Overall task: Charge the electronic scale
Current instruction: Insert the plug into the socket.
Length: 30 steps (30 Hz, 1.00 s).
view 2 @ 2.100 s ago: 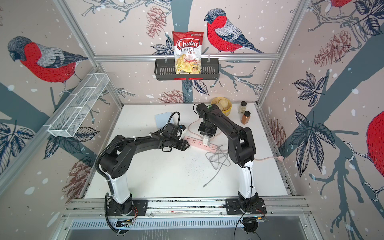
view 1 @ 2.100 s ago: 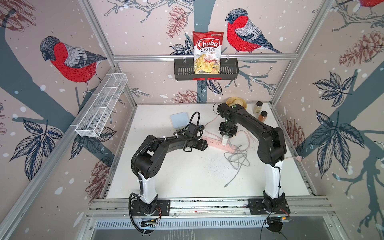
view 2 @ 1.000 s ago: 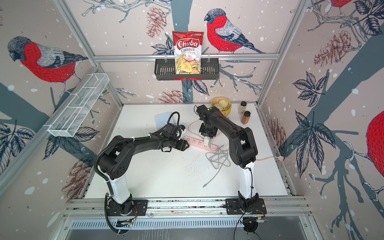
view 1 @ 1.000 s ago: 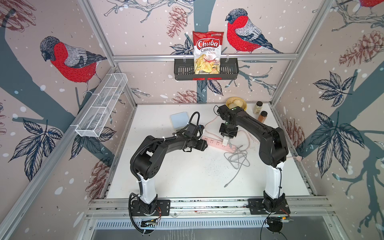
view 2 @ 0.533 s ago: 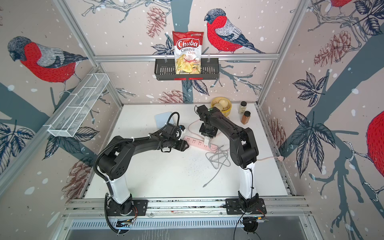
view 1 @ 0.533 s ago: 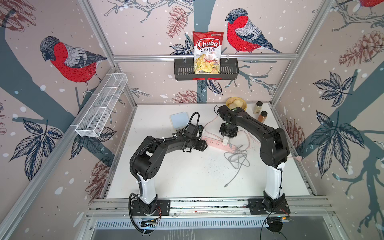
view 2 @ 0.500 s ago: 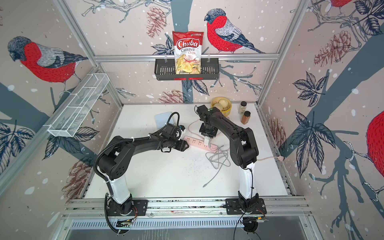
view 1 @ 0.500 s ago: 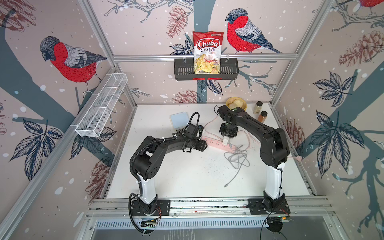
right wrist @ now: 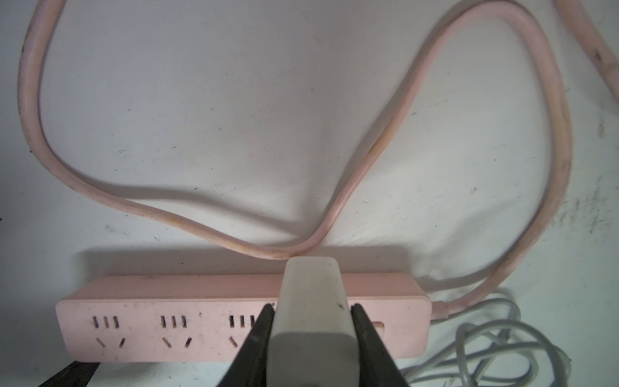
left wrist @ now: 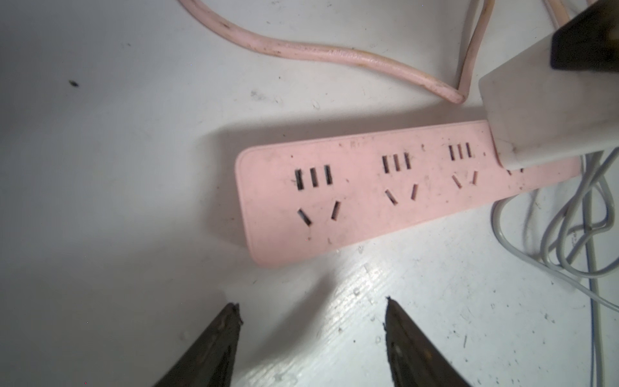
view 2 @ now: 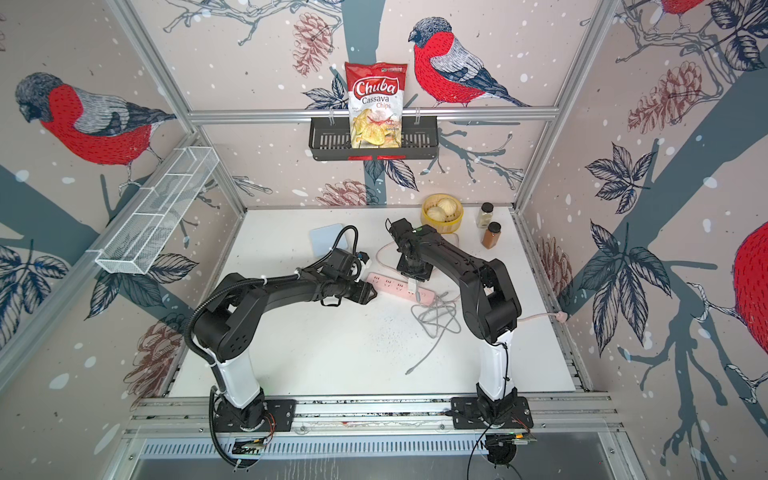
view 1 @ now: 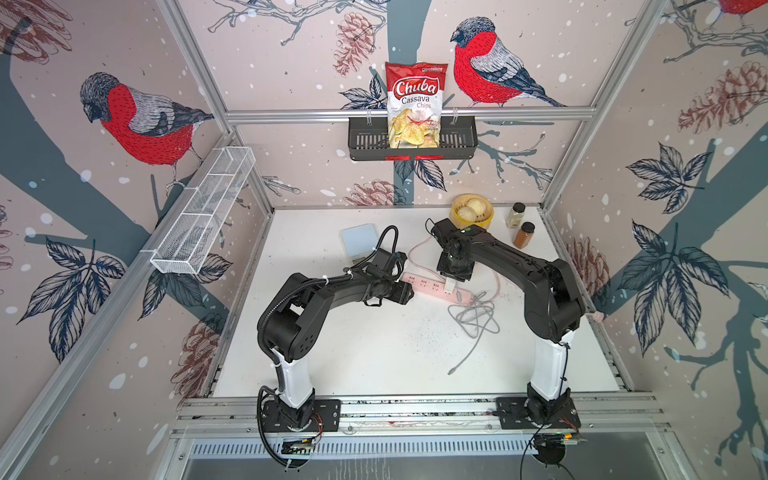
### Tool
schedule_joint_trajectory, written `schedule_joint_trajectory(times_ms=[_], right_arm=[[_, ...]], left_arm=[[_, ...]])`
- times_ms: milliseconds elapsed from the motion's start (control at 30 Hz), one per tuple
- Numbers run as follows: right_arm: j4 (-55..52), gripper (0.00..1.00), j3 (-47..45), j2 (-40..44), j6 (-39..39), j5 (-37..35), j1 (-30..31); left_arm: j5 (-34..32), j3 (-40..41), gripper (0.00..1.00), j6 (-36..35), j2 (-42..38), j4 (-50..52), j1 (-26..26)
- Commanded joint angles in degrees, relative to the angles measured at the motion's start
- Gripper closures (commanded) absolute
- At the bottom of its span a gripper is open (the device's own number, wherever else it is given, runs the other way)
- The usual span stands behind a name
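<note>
The electronic scale (view 1: 359, 245) (view 2: 325, 242), flat with a pale blue top, lies at the back of the table behind my left wrist, its front edge hidden by the arm. My right gripper (view 1: 449, 286) (right wrist: 312, 306) is shut on the white charger cube (right wrist: 311, 284) (left wrist: 536, 117), which stands on the pink power strip (view 1: 424, 284) (left wrist: 351, 197) at the socket nearest its cord. How deep its prongs sit is hidden. My left gripper (view 1: 409, 293) (left wrist: 311, 303) hovers open and empty by the strip's free end. A grey-white cable (view 1: 473, 320) lies tangled beside the charger.
The strip's pink cord (right wrist: 201, 221) loops behind the strip toward the back. A yellow steamer with buns (view 1: 472, 210) and two spice bottles (view 1: 515, 215) (view 1: 524, 235) stand at the back right. The cable's loose end (view 1: 451, 372) trails toward the front.
</note>
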<state>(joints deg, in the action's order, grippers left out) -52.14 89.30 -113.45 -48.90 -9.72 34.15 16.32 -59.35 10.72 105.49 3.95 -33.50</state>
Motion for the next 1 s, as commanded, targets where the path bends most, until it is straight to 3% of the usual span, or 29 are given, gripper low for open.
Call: schedule_joint_trajectory(times_ms=[0, 333, 467, 600, 667, 733, 967], right_arm=[[0.05, 1.00, -3.43, -0.69, -3.62, 3.39, 1.40], [10.16, 1.00, -13.19, 2.42, -6.03, 4.82, 1.75], [10.09, 0.80, -10.11, 5.69, -5.85, 1.74, 2.36], [10.25, 0.41, -5.37, 11.11, -4.36, -1.71, 3.69], [10.26, 0.30, -3.01, 13.69, -3.00, -3.39, 4.46], [11.10, 0.00, -1.72, 16.62, -1.29, -4.54, 5.04], [14.90, 0.01, -5.99, 25.81, 2.24, -5.47, 4.47]], left_arm=[[-0.56, 0.51, 0.32, 1.08, -1.02, -0.69, 0.01], [-2.67, 3.59, 0.32, 1.53, -5.82, -1.56, 0.01], [-5.14, 4.48, 0.32, 1.36, -8.74, -1.59, 0.10], [-7.47, 4.56, 0.32, 1.54, -11.37, -1.21, 0.27], [-7.70, 3.83, 0.32, 1.63, -12.20, -0.41, 0.69], [-8.33, 3.44, 0.29, 1.64, -13.50, 0.14, 1.02], [-9.94, 5.74, 0.13, 1.15, -19.74, -1.56, 1.37]])
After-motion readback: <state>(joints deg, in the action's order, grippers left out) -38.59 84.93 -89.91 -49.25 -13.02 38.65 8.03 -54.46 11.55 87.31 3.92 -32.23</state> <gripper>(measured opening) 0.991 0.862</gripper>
